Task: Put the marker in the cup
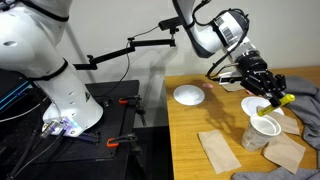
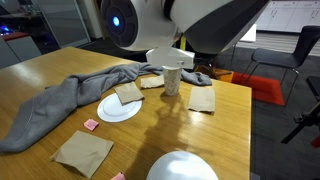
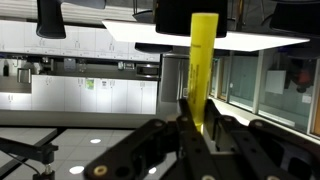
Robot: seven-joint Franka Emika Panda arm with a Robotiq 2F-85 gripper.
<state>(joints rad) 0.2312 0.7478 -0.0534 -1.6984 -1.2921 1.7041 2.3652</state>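
Note:
My gripper is shut on the yellow marker and holds it in the air just above and slightly beyond the white paper cup. In the wrist view the marker sticks straight out between the shut fingers, with the room behind it; the cup is out of that view. The cup stands upright on the wooden table. The gripper and marker are mostly hidden in the second exterior view.
White dishes lie near the white cup. Tan paper pieces and a grey cloth lie around. Small pink bits lie on the table.

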